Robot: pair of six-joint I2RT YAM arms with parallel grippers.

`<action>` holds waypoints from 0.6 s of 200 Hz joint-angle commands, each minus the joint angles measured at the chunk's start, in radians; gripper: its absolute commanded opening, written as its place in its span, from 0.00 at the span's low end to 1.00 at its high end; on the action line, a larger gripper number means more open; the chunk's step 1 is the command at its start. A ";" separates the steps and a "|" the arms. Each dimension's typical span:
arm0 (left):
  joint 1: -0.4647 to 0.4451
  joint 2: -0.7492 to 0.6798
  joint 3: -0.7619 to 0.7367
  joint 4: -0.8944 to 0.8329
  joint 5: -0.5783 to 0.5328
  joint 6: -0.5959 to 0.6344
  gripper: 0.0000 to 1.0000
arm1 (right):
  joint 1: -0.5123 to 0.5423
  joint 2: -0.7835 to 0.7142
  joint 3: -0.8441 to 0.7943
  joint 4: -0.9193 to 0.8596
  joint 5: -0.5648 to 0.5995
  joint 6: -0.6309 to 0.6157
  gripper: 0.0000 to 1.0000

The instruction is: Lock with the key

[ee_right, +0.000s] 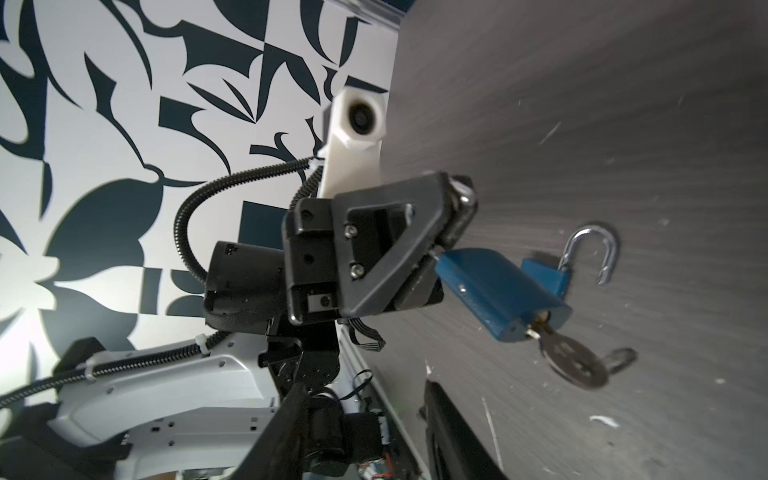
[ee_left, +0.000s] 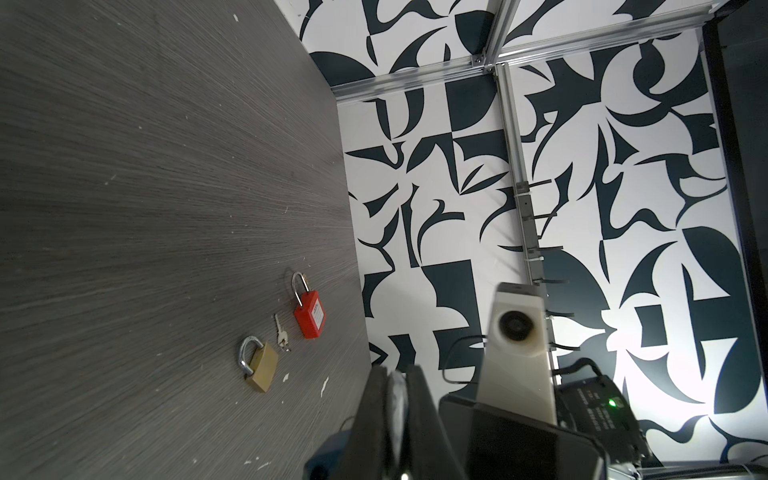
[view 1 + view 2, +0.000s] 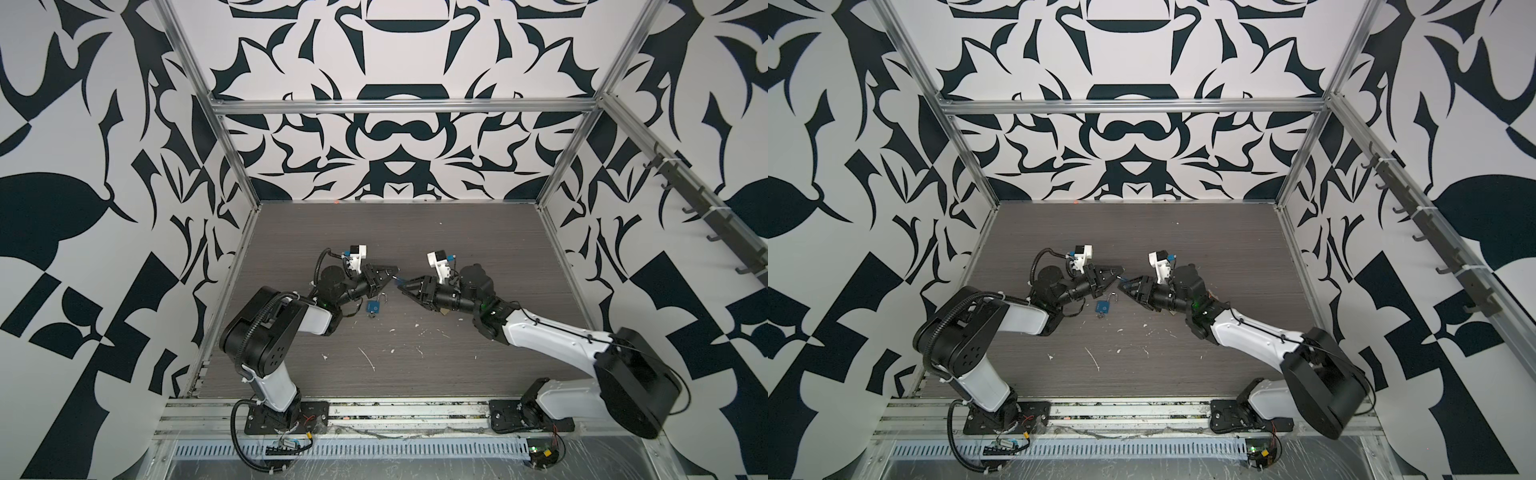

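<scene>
A blue padlock (image 3: 372, 307) (image 3: 1102, 307) lies on the table with its shackle (image 1: 590, 253) swung open. A key (image 1: 575, 365) on a ring sticks in the keyhole at its bottom end. My left gripper (image 3: 392, 276) (image 2: 395, 374) hovers just above and beyond the padlock. It is shut on the shackle of a second blue padlock with a key in its bottom end. My right gripper (image 3: 401, 286) (image 1: 365, 432) faces it tip to tip, open, with nothing between its fingers. The padlock's body (image 1: 498, 295) shows just past the left gripper in the right wrist view.
A brass padlock (image 2: 259, 365), a loose key (image 2: 280, 332) and a red padlock (image 2: 309, 316) lie in a row on the wood-grain table (image 3: 374, 232), toward the right wall. The right arm hides them in both top views. White scraps (image 3: 365, 357) litter the front.
</scene>
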 commanded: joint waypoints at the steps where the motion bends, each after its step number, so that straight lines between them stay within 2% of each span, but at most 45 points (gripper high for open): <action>1: -0.003 -0.039 0.011 0.005 0.021 -0.097 0.00 | 0.005 -0.158 0.044 -0.278 0.142 -0.470 0.50; 13: -0.006 -0.063 0.008 -0.059 0.018 -0.125 0.00 | 0.002 -0.199 0.017 -0.304 0.200 -0.607 0.51; 29: -0.016 -0.130 0.003 -0.197 0.002 -0.128 0.00 | 0.003 -0.208 -0.002 -0.301 0.230 -0.726 0.51; 55: -0.040 -0.296 0.010 -0.488 -0.057 -0.081 0.00 | 0.001 -0.161 -0.010 -0.240 0.199 -0.835 0.52; 85: -0.045 -0.453 0.067 -0.789 -0.087 0.024 0.00 | 0.000 -0.131 -0.008 -0.157 0.099 -0.882 0.52; 120: -0.044 -0.473 0.075 -0.794 -0.061 0.029 0.00 | -0.002 -0.103 0.000 -0.085 0.011 -0.868 0.52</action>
